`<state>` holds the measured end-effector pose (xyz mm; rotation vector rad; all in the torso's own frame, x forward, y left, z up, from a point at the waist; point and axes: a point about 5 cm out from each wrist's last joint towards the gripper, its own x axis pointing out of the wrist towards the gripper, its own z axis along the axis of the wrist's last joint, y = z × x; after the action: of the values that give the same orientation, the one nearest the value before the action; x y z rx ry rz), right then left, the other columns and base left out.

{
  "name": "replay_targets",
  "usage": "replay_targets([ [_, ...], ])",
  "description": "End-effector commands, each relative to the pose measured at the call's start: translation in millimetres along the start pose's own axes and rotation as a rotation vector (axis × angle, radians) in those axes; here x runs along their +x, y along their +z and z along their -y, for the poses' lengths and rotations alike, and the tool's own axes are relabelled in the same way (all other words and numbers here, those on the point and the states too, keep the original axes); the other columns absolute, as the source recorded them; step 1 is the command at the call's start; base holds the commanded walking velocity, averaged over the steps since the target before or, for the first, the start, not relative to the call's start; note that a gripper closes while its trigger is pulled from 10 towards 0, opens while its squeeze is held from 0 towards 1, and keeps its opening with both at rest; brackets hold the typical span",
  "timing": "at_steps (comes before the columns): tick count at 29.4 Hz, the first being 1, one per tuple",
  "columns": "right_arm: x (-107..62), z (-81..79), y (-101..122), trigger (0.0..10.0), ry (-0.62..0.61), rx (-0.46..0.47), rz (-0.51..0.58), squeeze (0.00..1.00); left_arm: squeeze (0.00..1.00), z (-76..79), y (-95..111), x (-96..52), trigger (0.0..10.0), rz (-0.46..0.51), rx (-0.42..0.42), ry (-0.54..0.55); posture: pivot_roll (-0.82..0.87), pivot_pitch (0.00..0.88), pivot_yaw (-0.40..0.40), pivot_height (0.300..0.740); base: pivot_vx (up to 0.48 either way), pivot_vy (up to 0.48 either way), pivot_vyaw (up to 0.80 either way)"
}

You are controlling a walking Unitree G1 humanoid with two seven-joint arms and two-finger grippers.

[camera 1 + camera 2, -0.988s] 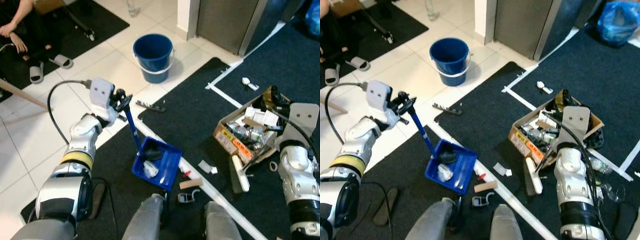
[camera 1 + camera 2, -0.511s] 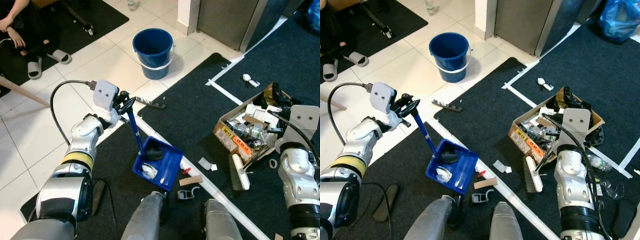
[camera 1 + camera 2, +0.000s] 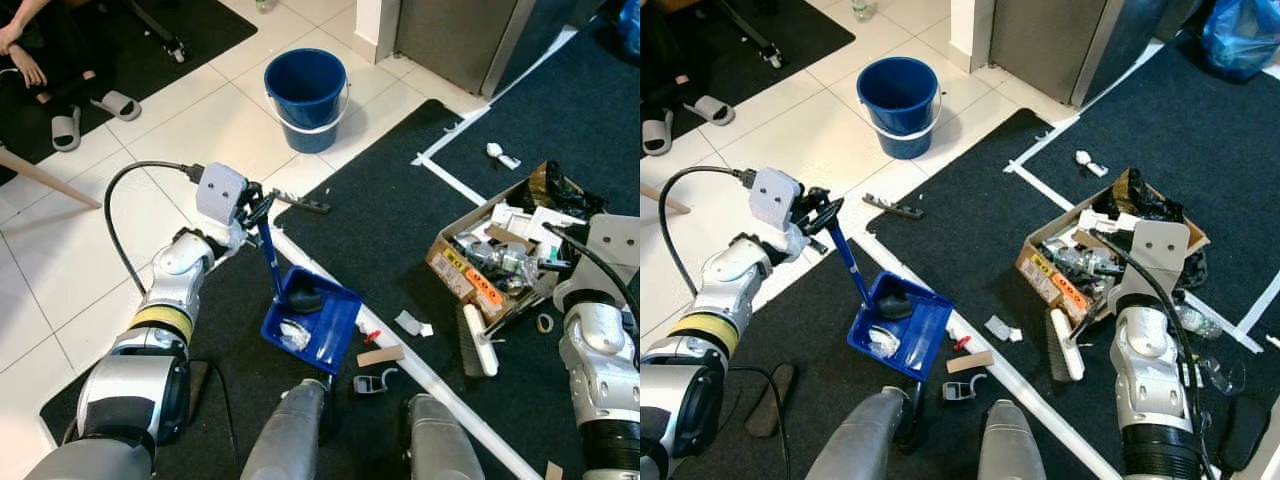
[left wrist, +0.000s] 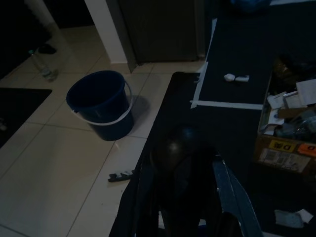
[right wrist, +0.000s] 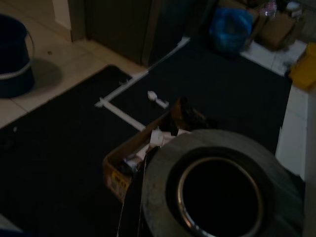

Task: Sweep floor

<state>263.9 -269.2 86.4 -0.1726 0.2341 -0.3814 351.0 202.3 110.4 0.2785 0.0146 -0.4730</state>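
Observation:
A blue dustpan [image 3: 318,322] rests on the dark carpet just in front of my legs. It holds a dark lump and some pale scraps. Its blue handle [image 3: 848,262] rises up and to the left, and my left gripper [image 3: 257,211] is shut on its top end. A white-backed brush [image 3: 478,342] with dark bristles stands on the carpet beside the cardboard box. My right gripper [image 3: 1092,312] reaches down to it and is shut on it. A grey ring [image 5: 217,185] sits close in front of the right wrist camera.
A blue bucket [image 3: 306,98] stands on the white tiles ahead. An open cardboard box [image 3: 1095,262] of clutter sits to the right. White tape lines [image 3: 432,378] cross the carpet, with paper scraps [image 3: 411,324], a wood piece [image 3: 380,355] and a black strip [image 3: 301,205] nearby. A person's feet in slippers [image 3: 88,115] are at far left.
The whole view has shifted a little. My left gripper has edged slightly right with the dustpan handle. The brush and right arm keep their places.

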Motion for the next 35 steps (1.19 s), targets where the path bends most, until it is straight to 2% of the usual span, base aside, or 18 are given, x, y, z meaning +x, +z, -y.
replay_targets([
  [1,-5.5,16.2,-24,10.0,-0.069,-0.047,-0.137,0.00,0.00,6.9,-12,-3.6,10.0,-0.047,0.020,-0.001,-0.06,0.268,0.047,0.740,0.000,0.000,0.00],
  [6,-3.1,27.0,-15,10.0,-0.114,-0.033,-0.133,0.00,0.00,12.1,-15,-2.6,10.0,-0.049,0.003,-0.001,-0.07,0.259,0.049,0.740,0.000,0.000,0.00],
  [7,0.8,36.1,1,10.0,-0.127,-0.060,-0.145,0.00,0.00,18.2,-17,-1.5,10.0,-0.048,-0.010,-0.007,-0.07,0.248,0.049,0.740,0.000,0.000,0.00],
  [8,0.8,36.1,1,10.0,-0.127,-0.060,-0.145,0.00,0.00,18.2,-17,-1.5,10.0,-0.048,-0.010,-0.007,-0.07,0.248,0.049,0.740,0.000,0.000,0.00],
  [9,1.5,36.0,15,10.0,-0.105,-0.111,-0.169,0.00,0.00,21.3,-18,-0.3,10.0,-0.046,-0.019,-0.009,-0.07,0.242,0.047,0.740,0.000,0.000,0.00],
  [12,1.2,35.5,17,10.0,-0.098,-0.121,-0.176,0.00,0.00,21.9,-18,0.0,10.0,-0.045,-0.022,-0.009,-0.07,0.242,0.047,0.740,0.000,0.000,0.00],
  [16,0.4,27.9,26,10.0,-0.034,-0.058,-0.238,0.00,0.00,25.1,-19,0.9,10.0,-0.049,-0.024,-0.002,-0.06,0.207,0.035,0.740,0.000,0.000,0.00],
  [18,0.4,27.9,26,10.0,-0.034,-0.058,-0.238,0.00,0.00,25.1,-19,0.9,10.0,-0.049,-0.024,-0.002,-0.06,0.207,0.035,0.740,0.000,0.000,0.00],
  [20,0.8,16.6,29,10.0,0.032,-0.025,-0.255,0.00,0.00,27.6,-21,1.3,10.0,-0.051,-0.028,0.006,-0.06,0.188,0.029,0.740,0.000,0.000,0.00],
  [21,0.8,16.6,29,10.0,0.032,-0.025,-0.255,0.00,0.00,27.6,-21,1.3,10.0,-0.051,-0.028,0.006,-0.06,0.188,0.029,0.740,0.000,0.000,0.00],
  [24,-3.0,-16.7,8,10.0,0.073,0.143,-0.314,0.00,0.00,32.4,-23,1.8,10.0,-0.053,-0.030,0.009,-0.06,0.158,0.015,0.740,0.000,0.000,0.00],
  [27,-4.2,-22.1,4,10.0,0.068,0.181,-0.325,0.00,0.00,33.2,-23,1.9,10.0,-0.052,-0.029,0.009,-0.06,0.158,0.015,0.740,0.000,0.000,0.00],
  [30,-6.7,-32.2,1,10.0,0.025,0.260,-0.240,0.00,0.00,35.2,-24,1.5,10.0,-0.054,-0.021,0.007,-0.05,0.147,0.012,0.740,0.000,0.000,0.00],
  [35,-9.5,-29.4,8,10.0,-0.054,0.264,-0.140,0.00,0.00,37.9,-26,1.0,10.0,-0.057,-0.015,0.001,-0.04,0.153,0.025,0.740,0.000,0.000,0.00],
])
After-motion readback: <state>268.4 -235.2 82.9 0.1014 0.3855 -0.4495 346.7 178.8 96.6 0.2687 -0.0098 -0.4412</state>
